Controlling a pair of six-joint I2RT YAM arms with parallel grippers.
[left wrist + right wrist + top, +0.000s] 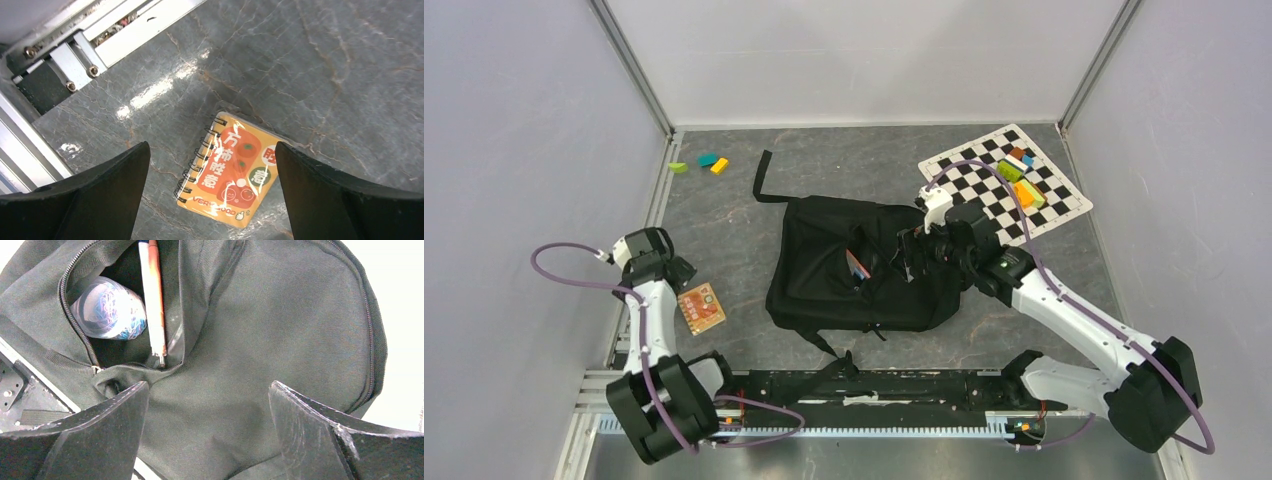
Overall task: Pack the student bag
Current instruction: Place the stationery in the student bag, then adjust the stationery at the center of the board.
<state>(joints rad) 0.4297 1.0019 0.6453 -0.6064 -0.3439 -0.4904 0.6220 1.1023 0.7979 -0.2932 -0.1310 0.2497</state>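
Grey marbled tabletop [724, 225]: left gripper [211, 147] gapes empty over the orange notebook [232, 172], whose flat cover may slip a pinch, while mid-table the student bag [824, 240] lies unzipped under the wide, empty right gripper [207, 387], which could snag fabric.

Top: fixed, high at near edge, looking down on whole table [724, 220]. Left wrist: close over notebook [230, 170]. Right wrist: close over bag [260, 340]. Both visible from top.
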